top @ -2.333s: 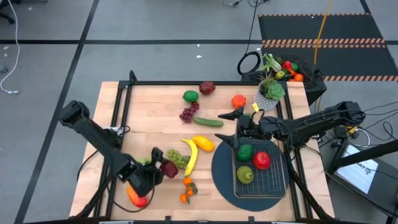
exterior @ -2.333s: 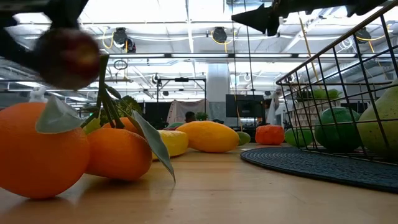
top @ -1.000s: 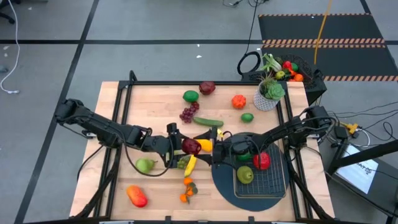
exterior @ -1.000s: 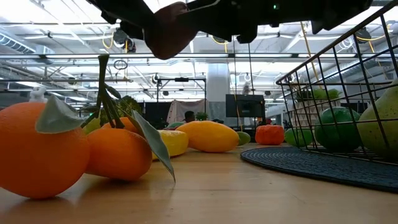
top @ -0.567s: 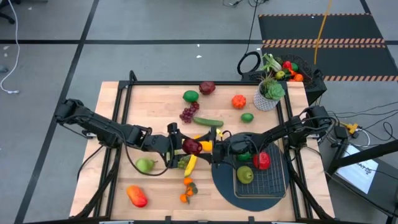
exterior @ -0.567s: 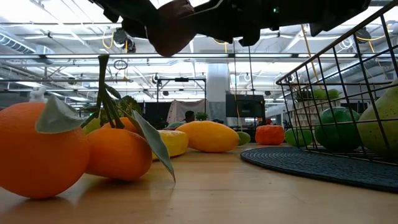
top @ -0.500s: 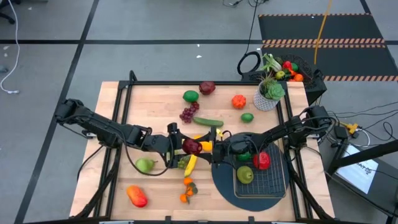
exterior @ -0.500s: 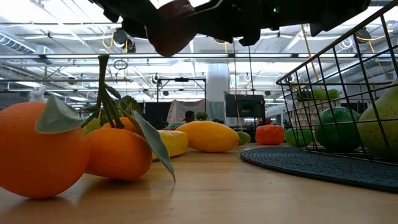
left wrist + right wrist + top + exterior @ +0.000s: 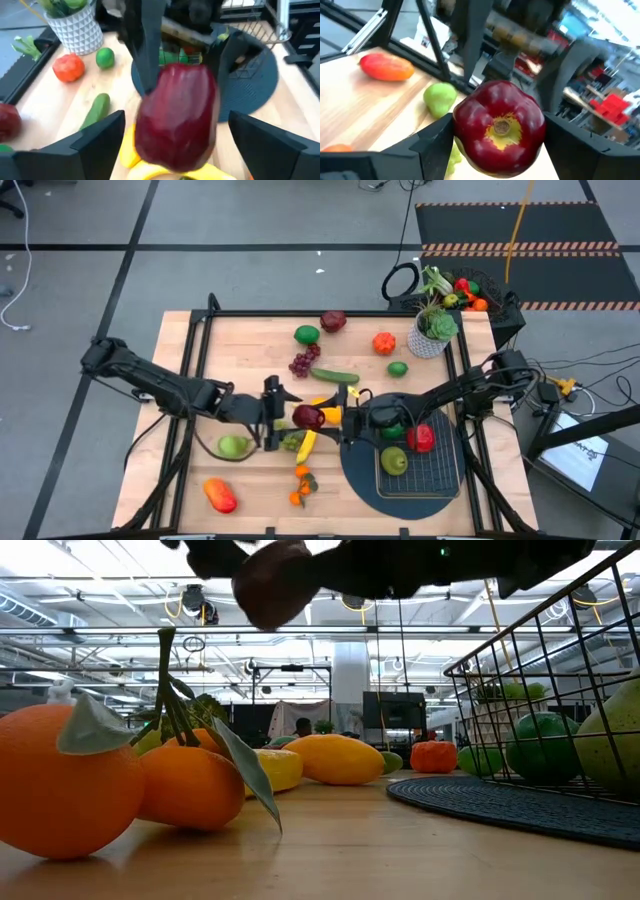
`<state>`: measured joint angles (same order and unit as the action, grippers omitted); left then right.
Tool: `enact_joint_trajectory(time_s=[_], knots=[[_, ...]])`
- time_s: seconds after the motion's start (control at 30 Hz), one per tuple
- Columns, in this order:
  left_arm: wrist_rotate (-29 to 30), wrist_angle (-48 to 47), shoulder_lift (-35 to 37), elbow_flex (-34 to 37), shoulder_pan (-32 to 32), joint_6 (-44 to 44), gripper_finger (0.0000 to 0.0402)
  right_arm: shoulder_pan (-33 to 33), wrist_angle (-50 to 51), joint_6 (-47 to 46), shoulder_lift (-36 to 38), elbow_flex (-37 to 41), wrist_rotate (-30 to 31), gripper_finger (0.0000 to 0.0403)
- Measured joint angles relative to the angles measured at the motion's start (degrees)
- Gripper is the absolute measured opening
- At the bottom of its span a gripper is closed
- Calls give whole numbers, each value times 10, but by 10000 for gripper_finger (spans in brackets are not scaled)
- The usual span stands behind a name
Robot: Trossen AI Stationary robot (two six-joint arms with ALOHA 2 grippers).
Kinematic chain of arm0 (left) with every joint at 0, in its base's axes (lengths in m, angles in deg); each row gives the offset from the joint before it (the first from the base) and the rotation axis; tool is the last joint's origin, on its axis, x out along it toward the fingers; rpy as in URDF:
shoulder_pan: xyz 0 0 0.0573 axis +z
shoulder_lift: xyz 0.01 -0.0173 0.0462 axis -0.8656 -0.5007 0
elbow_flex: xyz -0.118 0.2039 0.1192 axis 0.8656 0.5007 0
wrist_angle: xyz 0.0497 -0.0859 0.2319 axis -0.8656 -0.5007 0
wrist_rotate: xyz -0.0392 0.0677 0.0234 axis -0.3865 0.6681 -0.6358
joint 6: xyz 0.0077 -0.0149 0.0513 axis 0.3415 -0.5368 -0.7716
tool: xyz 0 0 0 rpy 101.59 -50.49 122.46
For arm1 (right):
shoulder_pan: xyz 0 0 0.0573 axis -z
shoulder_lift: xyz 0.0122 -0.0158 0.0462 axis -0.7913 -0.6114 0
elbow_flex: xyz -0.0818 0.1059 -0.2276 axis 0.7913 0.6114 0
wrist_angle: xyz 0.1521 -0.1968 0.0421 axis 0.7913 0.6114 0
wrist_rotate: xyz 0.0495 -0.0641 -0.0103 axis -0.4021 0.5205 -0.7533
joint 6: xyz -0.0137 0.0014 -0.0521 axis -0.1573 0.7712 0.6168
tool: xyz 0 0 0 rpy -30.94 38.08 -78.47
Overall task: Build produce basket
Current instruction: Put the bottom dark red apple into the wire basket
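One dark-red apple [image 9: 499, 128] — blossom end toward right hand [image 9: 338, 416]

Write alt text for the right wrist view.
A dark red apple fills the centre, held between the right gripper's dark fingers above the wooden table. Behind it lie a green pear and a red-orange fruit.

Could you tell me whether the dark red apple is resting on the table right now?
No, the dark red apple is off the table, between the right gripper's fingers.
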<state>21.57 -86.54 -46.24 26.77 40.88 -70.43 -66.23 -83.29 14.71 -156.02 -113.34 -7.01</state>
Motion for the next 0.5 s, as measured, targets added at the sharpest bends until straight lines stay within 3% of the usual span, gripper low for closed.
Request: enact_joint_trajectory(time_s=[0.3, 0.5], knots=[[39, -92, 89, 0, -6, 16, 382, -11, 5, -72, 5, 0, 2, 269], [64, -108, 140, 0, -4, -33, 383, -26, 70, -220, 39, 0, 48, 268]])
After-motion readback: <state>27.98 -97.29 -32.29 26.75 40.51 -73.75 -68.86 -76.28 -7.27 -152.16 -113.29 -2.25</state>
